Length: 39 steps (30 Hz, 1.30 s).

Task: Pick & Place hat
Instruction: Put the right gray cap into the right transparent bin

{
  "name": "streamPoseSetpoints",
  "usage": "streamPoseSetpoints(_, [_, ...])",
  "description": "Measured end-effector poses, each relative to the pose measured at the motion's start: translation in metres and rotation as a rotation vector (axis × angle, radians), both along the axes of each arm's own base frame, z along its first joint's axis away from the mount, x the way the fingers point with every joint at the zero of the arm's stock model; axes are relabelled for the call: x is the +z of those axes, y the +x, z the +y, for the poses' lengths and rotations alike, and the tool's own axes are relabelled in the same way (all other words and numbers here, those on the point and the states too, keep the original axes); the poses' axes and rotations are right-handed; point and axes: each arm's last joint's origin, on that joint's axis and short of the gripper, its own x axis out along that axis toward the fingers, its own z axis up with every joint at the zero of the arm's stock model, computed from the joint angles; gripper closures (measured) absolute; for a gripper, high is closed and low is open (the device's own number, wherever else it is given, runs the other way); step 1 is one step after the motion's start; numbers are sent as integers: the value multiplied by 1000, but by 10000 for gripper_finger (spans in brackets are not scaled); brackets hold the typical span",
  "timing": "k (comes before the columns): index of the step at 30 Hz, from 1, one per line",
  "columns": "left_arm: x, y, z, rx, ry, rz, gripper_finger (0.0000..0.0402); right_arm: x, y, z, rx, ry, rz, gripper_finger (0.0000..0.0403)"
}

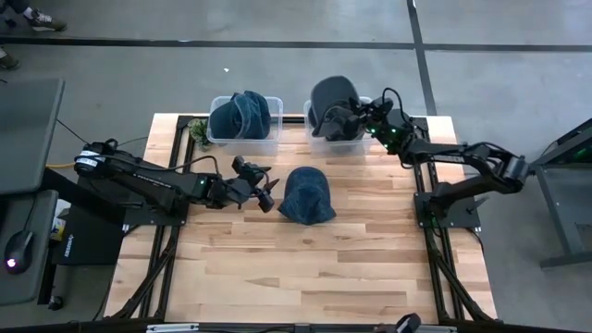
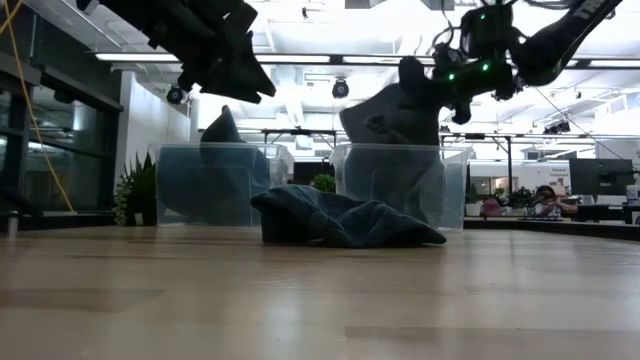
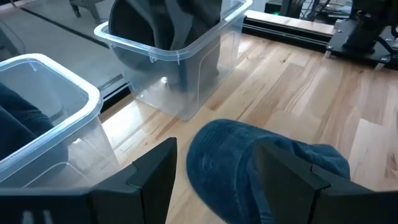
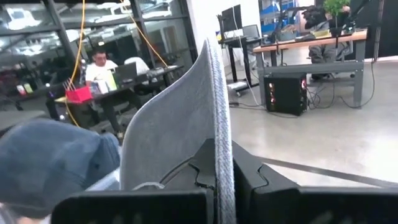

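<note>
A blue hat (image 1: 307,195) lies crown-up on the wooden surface (image 1: 305,268), near its middle and a little toward the two clear bins at the far edge; in the low view it (image 2: 340,220) sits slumped and flat in front of both bins. The left gripper (image 1: 263,190) hangs just beside this hat on its left side, above the surface and not touching it, and in the left wrist view its two dark fingers (image 3: 152,174) stand apart with the hat (image 3: 261,165) showing between and beyond them, so the jaws are released. A gray hat (image 1: 331,104) is held up over the right bin (image 1: 319,141), hanging partly into it; the right gripper (image 1: 356,116) reaches in from the right at that bin, and the right wrist view shows the thin gray edge of this hat (image 4: 186,118) pinched upright between the clenched jaws. In the low view the gray hat (image 2: 390,115) hangs above the bin's rim (image 2: 390,150). The left bin (image 1: 222,139) holds another blue hat (image 1: 242,113) that bulges above its rim. A small green plant (image 1: 199,136) stands just beside the left bin at the far left corner of the surface. Past the surface, the right wrist view shows a person (image 4: 102,68) seated at a desk.
</note>
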Motion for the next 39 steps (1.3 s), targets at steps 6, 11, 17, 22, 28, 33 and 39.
streamPoseSetpoints(6, [0, 1, -1, -28, -15, 0, 192, -21, 11, -8, 12, 13, 43, 397])
streamPoseSetpoints(11, [0, 1, -1, -45, -25, 1, 192, -35, 18, -12, 24, 48, 62, 397])
streamPoseSetpoints(17, [0, 1, -1, -51, -28, 2, 192, -42, 17, -13, -14, 80, 101, 397])
streamPoseSetpoints(22, [0, 1, -1, -50, -30, 1, 192, -47, 16, -13, -46, 110, 142, 394])
streamPoseSetpoints(28, [0, 1, -1, -50, -30, 0, 192, -50, 15, -13, -70, 126, 180, 365])
streamPoseSetpoints(33, [0, 1, -2, -50, -37, -3, 192, -50, 15, -13, -63, 121, 186, 340])
streamPoseSetpoints(39, [0, 1, -2, -50, -37, -3, 192, -47, 14, -12, -58, 75, 232, 302])
